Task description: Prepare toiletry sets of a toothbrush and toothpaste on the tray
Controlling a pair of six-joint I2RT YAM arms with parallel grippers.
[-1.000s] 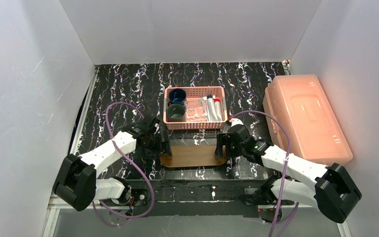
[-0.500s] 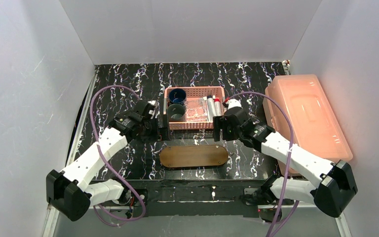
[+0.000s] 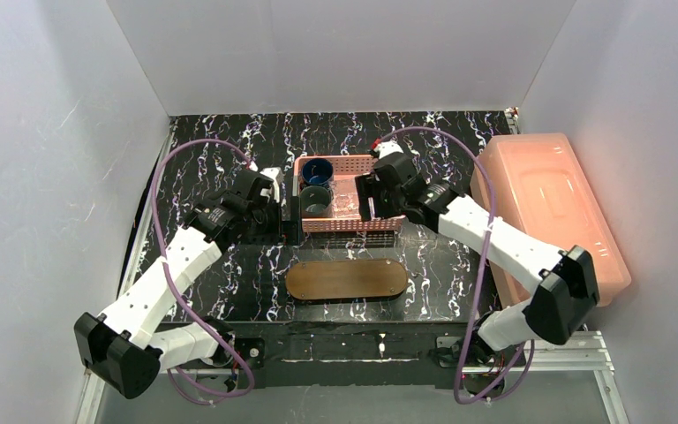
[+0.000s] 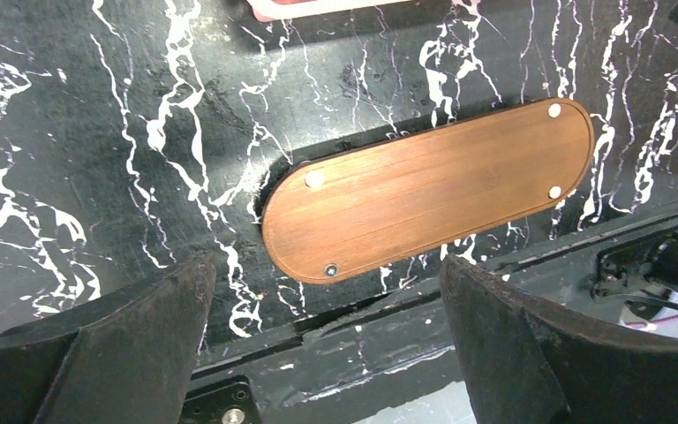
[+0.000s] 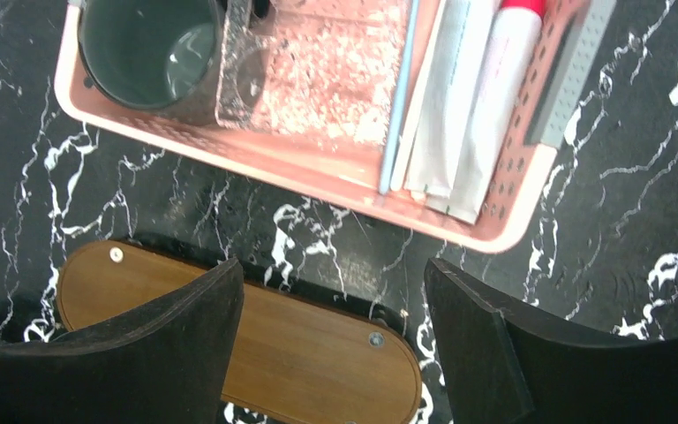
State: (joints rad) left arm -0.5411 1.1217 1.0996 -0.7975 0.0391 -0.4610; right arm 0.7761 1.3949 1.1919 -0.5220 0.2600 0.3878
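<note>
The right gripper (image 3: 372,201) hangs over the pink perforated plastic basket (image 5: 300,172), its jaws wide and holding nothing. Ahead of them, toward the right finger, a thin pale-blue toothbrush (image 5: 400,97) and a white toothpaste tube with a red cap (image 5: 494,88) lie packed side by side near the basket's end wall. The flat oval tray of dark brown wood (image 5: 335,353) lies bare behind the jaws, apart from the basket. The left gripper (image 4: 327,291) is also wide and empty, with the tray on the table well beyond its fingers. A good pick probably means closing across one item's width only. The tube is the trickier first target, close to the wall and the toothbrush.
</note>
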